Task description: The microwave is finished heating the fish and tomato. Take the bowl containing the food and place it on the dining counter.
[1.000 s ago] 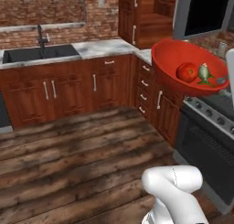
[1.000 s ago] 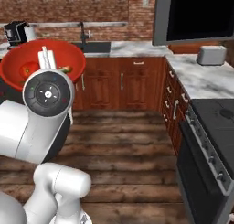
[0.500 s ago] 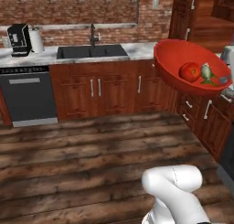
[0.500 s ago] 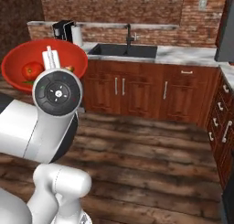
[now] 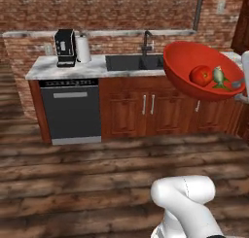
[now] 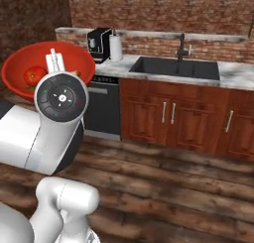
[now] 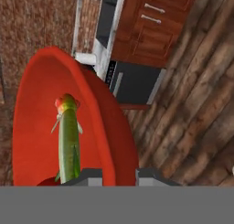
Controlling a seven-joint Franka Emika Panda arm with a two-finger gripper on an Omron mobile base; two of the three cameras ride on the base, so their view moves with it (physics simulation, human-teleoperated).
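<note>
The red bowl point(image 5: 181, 66) hangs in the air, tilted, high at the right of the left base view. The red tomato point(image 5: 201, 76) and the greenish fish point(image 5: 219, 77) lie in it. My gripper point(image 7: 119, 175) is shut on the bowl's rim, one fingertip point(image 7: 91, 176) inside the bowl point(image 7: 36, 127) and one outside, with the fish point(image 7: 69, 136) just beyond it. In the right base view the bowl point(image 6: 25, 61) sits behind my wrist, with the tomato point(image 6: 34, 76) showing. The microwave and the dining counter are out of view.
Ahead runs a marble worktop point(image 5: 48, 67) with a black sink point(image 5: 131, 62), a faucet point(image 5: 146, 40), a coffee machine point(image 5: 64, 47) and a paper roll point(image 5: 83, 48). Below it are a dark dishwasher point(image 5: 73, 110) and wooden cabinets point(image 5: 151, 110). Plank floor point(image 5: 78, 178) lies between.
The whole picture has slid right as the base turns left: the stove and corner cabinets left the views, and the dishwasher and coffee machine came in. The bowl stays gripped in the same pose.
</note>
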